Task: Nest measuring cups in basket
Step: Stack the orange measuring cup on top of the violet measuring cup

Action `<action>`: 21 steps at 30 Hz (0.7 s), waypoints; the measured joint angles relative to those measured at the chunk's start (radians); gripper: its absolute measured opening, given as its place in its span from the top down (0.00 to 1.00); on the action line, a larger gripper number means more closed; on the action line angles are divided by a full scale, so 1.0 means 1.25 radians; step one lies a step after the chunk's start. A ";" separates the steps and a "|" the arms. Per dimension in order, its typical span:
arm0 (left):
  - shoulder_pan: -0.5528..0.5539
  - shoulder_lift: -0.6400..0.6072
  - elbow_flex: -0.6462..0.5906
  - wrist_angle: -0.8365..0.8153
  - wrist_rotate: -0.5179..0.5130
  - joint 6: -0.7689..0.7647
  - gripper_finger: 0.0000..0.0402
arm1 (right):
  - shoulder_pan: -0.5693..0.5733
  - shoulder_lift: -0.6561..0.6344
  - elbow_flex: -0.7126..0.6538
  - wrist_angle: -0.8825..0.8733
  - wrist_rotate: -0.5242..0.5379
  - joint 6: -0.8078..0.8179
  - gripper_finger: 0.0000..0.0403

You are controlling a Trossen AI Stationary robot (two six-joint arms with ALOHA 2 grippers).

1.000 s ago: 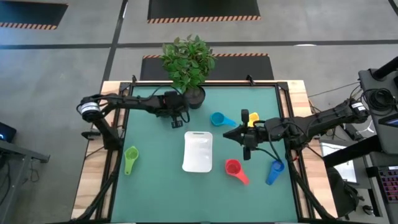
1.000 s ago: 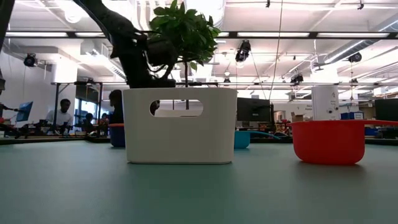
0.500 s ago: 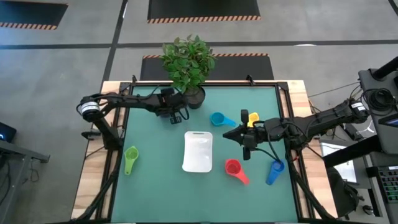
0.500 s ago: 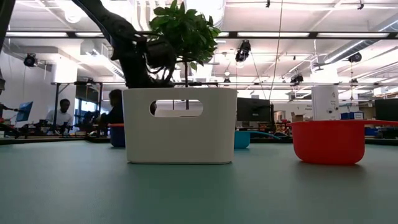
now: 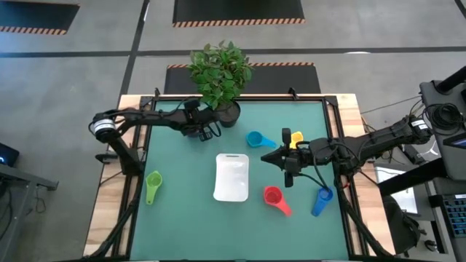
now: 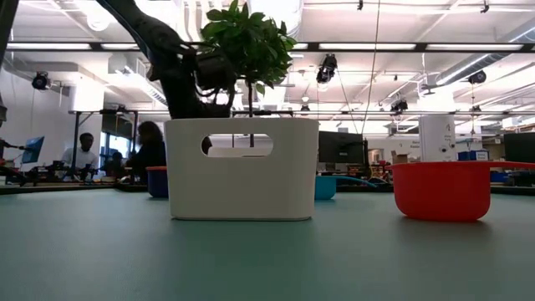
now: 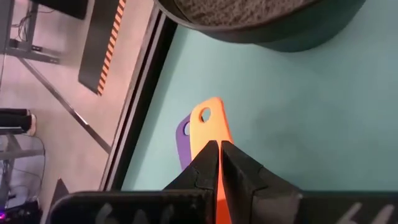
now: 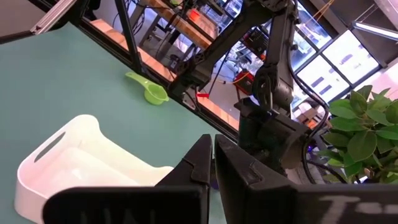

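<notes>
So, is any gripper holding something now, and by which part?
The left gripper is shut and empty above the flat handle of the orange cup, with a purple cup handle right beside it. The right gripper is shut and holds nothing.

Plant pot (image 5: 227,113) close beside left gripper (image 5: 207,134)

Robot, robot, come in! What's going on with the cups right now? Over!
Left gripper fingers shut, empty, above orange cup handle, purple cup beneath, beside plant pot. Right gripper shut, empty, near teal cup. Basket empty. Nothing in the way.
</notes>
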 joint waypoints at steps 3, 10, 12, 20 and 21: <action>0.000 -0.019 0.000 -0.019 0.000 -0.007 1.00 | 0.000 0.000 0.000 0.000 0.000 0.000 0.98; 0.000 -0.150 -0.038 -0.043 0.260 0.111 1.00 | 0.000 0.000 0.000 -0.014 0.000 0.000 0.98; 0.007 -0.213 -0.083 0.021 0.319 0.151 1.00 | 0.000 0.000 0.000 -0.016 0.000 0.000 0.98; 0.071 -0.388 -0.340 0.385 0.312 0.099 1.00 | 0.000 0.000 0.000 -0.016 0.000 -0.001 0.98; 0.077 -0.396 -0.365 0.413 0.311 0.086 1.00 | 0.000 0.000 0.000 -0.016 0.000 -0.002 0.98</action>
